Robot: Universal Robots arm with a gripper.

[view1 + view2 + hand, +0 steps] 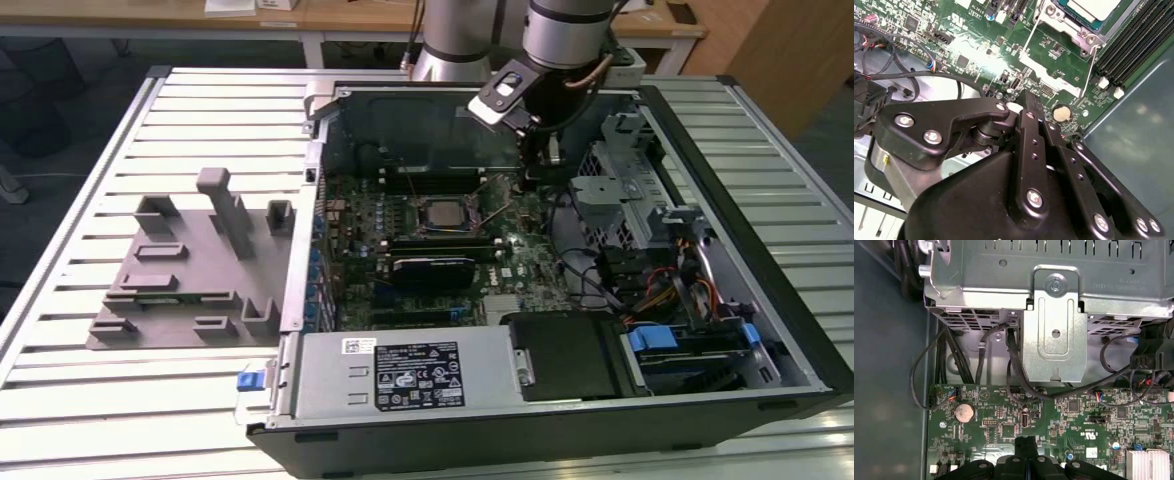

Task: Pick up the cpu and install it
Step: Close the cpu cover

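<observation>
- My hand (1026, 441), its black linkage pressed close to the lens in both wrist views, hovers low over the green motherboard (1069, 412). The fingers are drawn together on nothing, near the coin battery (964, 412) and below the metal drive cage (1054, 335).
- The cpu (441, 213) sits silvery top up in its socket at the middle of the board, well apart from my hand.
- By my reading the chip is already placed. Whether the socket's frame and wire lever (1088, 70) are latched over it, I cannot tell.
- The open computer case (400, 375) lies on a pale slatted metal surface (120, 420). A grey slotted fixture (187, 275) rests beside it, toward the exterior view's left.
- Beyond the surface stand wooden desks (347, 15) on a dark floor.
</observation>
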